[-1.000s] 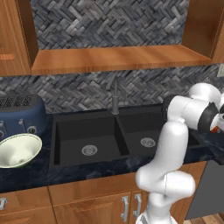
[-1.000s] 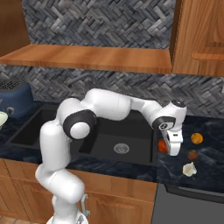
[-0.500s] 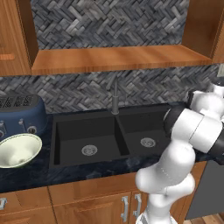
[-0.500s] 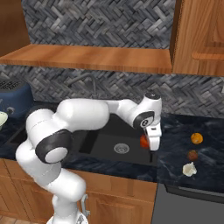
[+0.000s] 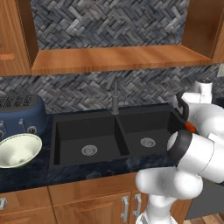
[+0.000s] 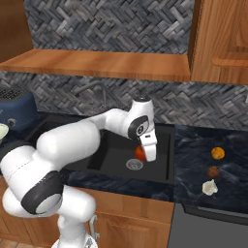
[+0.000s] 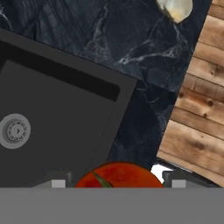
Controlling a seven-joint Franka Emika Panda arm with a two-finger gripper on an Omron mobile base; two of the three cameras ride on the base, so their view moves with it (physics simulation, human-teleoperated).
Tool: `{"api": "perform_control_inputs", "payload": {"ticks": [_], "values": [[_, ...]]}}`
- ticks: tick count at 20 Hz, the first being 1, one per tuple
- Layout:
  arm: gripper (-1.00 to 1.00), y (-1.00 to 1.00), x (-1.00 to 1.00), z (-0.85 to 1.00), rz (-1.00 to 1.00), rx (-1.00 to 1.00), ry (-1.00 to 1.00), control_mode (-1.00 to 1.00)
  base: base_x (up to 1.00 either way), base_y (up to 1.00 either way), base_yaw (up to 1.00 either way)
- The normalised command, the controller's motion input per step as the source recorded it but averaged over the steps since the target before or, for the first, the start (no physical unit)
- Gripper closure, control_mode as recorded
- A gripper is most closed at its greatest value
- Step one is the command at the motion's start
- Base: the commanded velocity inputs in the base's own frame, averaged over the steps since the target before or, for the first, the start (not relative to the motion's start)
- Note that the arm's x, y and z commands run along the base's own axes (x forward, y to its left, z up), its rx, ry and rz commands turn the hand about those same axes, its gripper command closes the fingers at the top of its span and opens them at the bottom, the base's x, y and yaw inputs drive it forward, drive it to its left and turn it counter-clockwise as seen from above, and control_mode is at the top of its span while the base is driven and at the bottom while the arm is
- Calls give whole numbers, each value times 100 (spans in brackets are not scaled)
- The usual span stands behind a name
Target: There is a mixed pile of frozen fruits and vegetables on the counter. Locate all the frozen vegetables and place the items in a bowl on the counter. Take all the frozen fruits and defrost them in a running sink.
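Observation:
My gripper point(image 6: 145, 153) is shut on a red-orange tomato-like vegetable point(image 6: 140, 153), held above the right basin of the black sink point(image 6: 121, 160) near its drain. In the hand view the tomato point(image 7: 118, 175) sits between my fingertips, over the sink's corner and the dark counter point(image 7: 131, 48). A cream garlic-like bulb point(image 6: 209, 187) lies on the counter to the right, seen too in the hand view point(image 7: 175, 8). A bright orange fruit point(image 6: 218, 153) and a darker brownish ball point(image 6: 213, 171) lie beside it. The green-rimmed bowl point(image 5: 27, 137) stands far left.
A blue toaster point(image 5: 19, 113) stands behind the bowl. The slim faucet point(image 5: 115, 98) rises behind the sink's divider. A wooden shelf point(image 5: 113, 59) and upper cabinets hang above. Wooden cabinet fronts point(image 5: 87, 197) run below the counter.
The arm has swung left from the pile on the right counter to over the sink's right basin, carrying the tomato with it. The items on the counter have stayed put.

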Motion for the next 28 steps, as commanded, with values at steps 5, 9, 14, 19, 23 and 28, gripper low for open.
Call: {"api": "perform_control_inputs", "payload": {"ticks": [5,9,14,19,23,28], "values": [[100,48,0,26,17,0,16,-100,0,0,0],[100,44,3,12,22,1,14,-100,0,0,0],[100,45,0,1,22,0,8,-100,0,0,0],[100,49,-3,2,20,0,2,-100,0,0,0],[100,56,-2,0,18,0,0,-100,0,0,0],[100,55,0,0,18,0,0,-100,0,0,0]]}}
